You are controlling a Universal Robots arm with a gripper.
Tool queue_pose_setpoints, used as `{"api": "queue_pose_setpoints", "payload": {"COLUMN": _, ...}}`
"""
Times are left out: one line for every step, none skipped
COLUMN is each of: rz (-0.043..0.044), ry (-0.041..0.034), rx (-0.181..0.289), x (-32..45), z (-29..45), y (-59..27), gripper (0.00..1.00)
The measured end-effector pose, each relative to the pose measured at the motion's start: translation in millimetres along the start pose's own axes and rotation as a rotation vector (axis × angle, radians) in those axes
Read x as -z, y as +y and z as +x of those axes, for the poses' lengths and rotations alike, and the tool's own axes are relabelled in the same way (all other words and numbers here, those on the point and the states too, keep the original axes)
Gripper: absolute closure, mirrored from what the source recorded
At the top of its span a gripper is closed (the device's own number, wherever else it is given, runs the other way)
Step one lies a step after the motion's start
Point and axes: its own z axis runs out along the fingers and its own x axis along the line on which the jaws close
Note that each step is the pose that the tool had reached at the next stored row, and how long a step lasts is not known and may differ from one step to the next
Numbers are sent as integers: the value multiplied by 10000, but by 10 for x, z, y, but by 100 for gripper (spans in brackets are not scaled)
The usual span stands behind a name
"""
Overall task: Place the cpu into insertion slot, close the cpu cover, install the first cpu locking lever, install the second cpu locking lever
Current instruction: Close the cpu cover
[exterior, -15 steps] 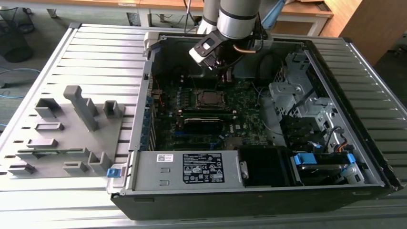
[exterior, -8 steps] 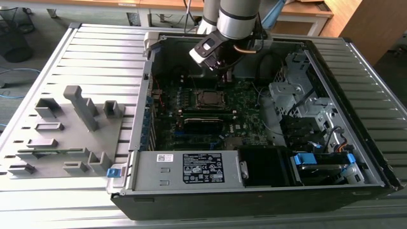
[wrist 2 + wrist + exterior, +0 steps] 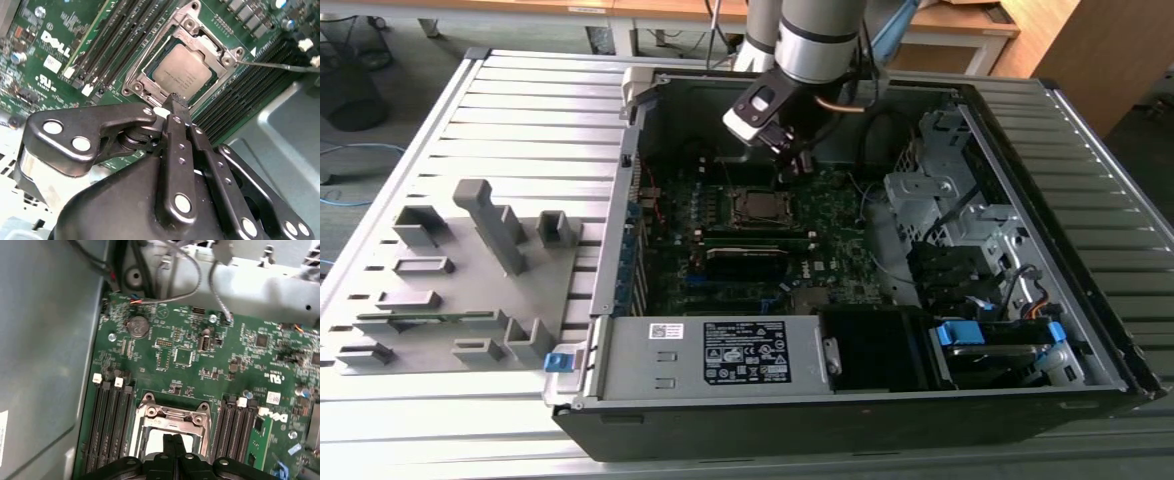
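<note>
Hanging close over the socket, the gripper (image 3: pixel 175 101) is seen with its fingertips pressed together and nothing held. Just beyond the tips, the cpu (image 3: pixel 181 75) is seated in the insertion slot (image 3: pixel 148 64), framed by the cpu cover (image 3: pixel 187 27). Memory slots (image 3: pixel 117 42) are ranged alongside on the green motherboard (image 3: pixel 45 55).

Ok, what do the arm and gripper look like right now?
The arm is a silver-grey cylinder with a dark band, ending in a white-and-black wrist block. The gripper is black, with jointed linkage fingers studded with silver pins. A thin cable loops beside the wrist.
</note>
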Motion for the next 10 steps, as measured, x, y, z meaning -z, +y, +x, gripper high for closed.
{"api": "queue_pose_setpoints", "payload": {"rz": 0, "ry": -4, "rx": 180, "x": -2, "z": 0, "y": 0, "gripper": 89}}
{"api": "queue_pose_setpoints", "payload": {"rz": -1, "ry": -7, "rx": 360, "x": -3, "z": 0, "y": 0, "gripper": 89}}
{"api": "queue_pose_setpoints", "payload": {"rz": 0, "ry": -12, "rx": 539, "x": -4, "z": 0, "y": 0, "gripper": 89}}
{"api": "queue_pose_setpoints", "payload": {"rz": 0, "ry": -16, "rx": 720, "x": -6, "z": 0, "y": 0, "gripper": 89}}
{"api": "queue_pose_setpoints", "payload": {"rz": 0, "ry": -20, "rx": 899, "x": -7, "z": 0, "y": 0, "gripper": 89}}
{"api": "queue_pose_setpoints", "payload": {"rz": 0, "ry": -24, "rx": 1079, "x": -9, "z": 0, "y": 0, "gripper": 89}}
{"api": "queue_pose_setpoints", "payload": {"rz": 0, "ry": -28, "rx": 1258, "x": -10, "z": 0, "y": 0, "gripper": 89}}
{"api": "queue_pose_setpoints", "payload": {"rz": 0, "ry": -33, "rx": 1455, "x": -11, "z": 0, "y": 0, "gripper": 89}}
{"api": "queue_pose_setpoints", "payload": {"rz": 0, "ry": -37, "rx": 1635, "x": -12, "z": 0, "y": 0, "gripper": 89}}
{"api": "queue_pose_setpoints", "payload": {"rz": 0, "ry": -41, "rx": 1814, "x": -13, "z": 0, "y": 0, "gripper": 89}}
